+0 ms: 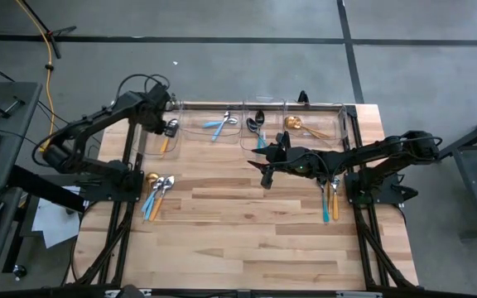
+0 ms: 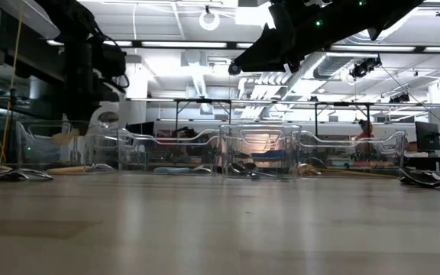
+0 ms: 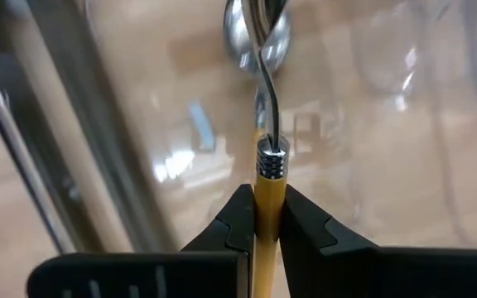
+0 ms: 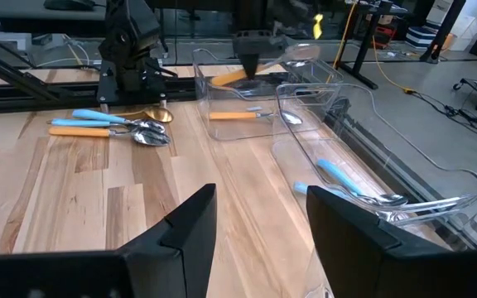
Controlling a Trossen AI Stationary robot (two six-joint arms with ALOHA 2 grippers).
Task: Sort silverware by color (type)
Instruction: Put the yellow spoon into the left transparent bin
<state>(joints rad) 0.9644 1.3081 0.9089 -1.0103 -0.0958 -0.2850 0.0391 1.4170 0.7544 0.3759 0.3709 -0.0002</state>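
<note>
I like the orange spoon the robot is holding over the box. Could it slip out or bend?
Probably no bending: the orange-handled spoon looks like stiff metal. It might slip, since the left gripper pinches only the smooth round handle and the spoon hangs roughly level over the clear bin. It looks light.

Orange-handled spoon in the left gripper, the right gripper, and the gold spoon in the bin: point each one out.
orange-handled spoon (image 3: 267, 186): left wrist view, on its orange handle just above the fingers.
right gripper (image 4: 259, 228): right wrist view, midway between its open fingertips.
gold spoon (image 1: 291, 122): high view, on its bowl.
</note>
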